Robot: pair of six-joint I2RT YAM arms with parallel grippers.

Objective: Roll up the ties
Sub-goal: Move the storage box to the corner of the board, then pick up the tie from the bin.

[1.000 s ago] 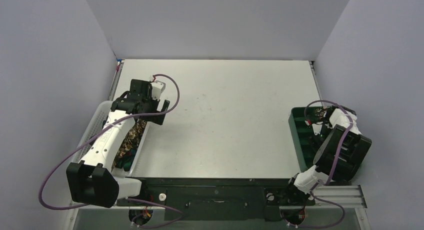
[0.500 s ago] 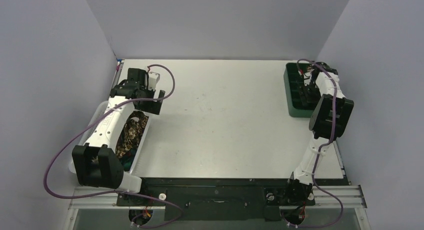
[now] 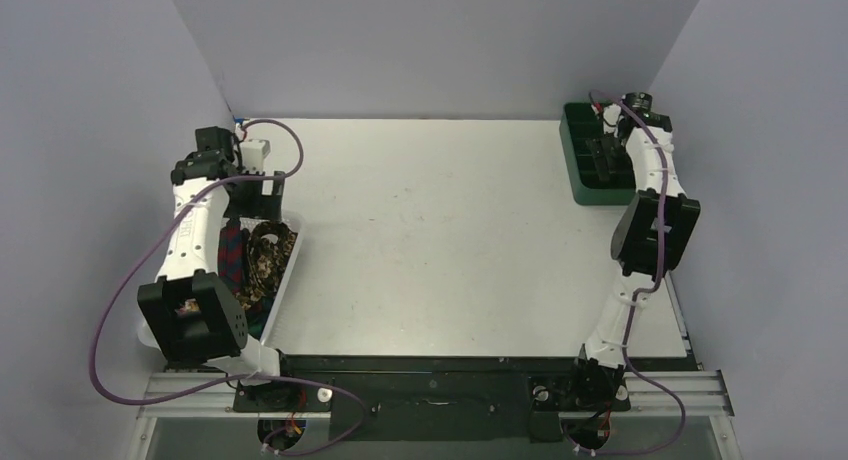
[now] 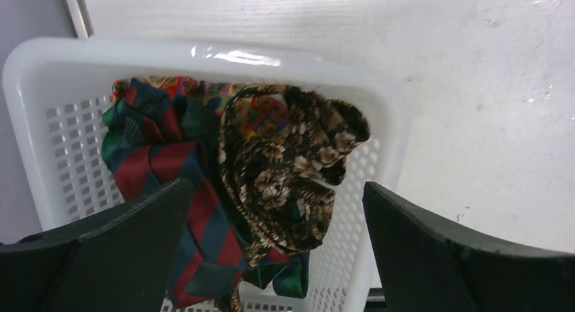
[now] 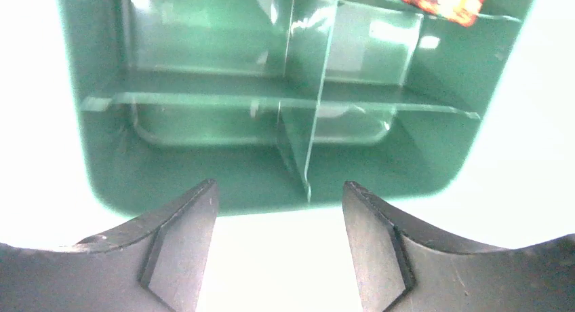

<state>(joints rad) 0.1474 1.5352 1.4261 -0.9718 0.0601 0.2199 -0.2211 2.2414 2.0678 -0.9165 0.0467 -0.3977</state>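
Hovering over ties (image 4: 285,156) (in a basket (image 4: 203,51)), left claw (image 4: 276,190) gapes.

Table (image 3: 440,240): open run down the middle between white basket (image 3: 296,242) and green tray (image 3: 578,170) — the widest passage.
Basket: open top; ties (image 4: 285,169) heaped inside, mesh sides all round.
Left gripper (image 4: 276,186): jaws wide, above the heap.
Tray: green dividers (image 5: 302,122) cut it into narrow cells.
Enclosure walls (image 3: 100,130): close beside basket and tray.

A pale grey surface (image 3: 450,240), faintly scuffed, is boxed in by a plain lavender-grey back wall (image 3: 430,40), left wall (image 3: 90,130) and right wall (image 3: 760,180). The light is soft and even. A black strip (image 3: 430,365) runs along the near edge.
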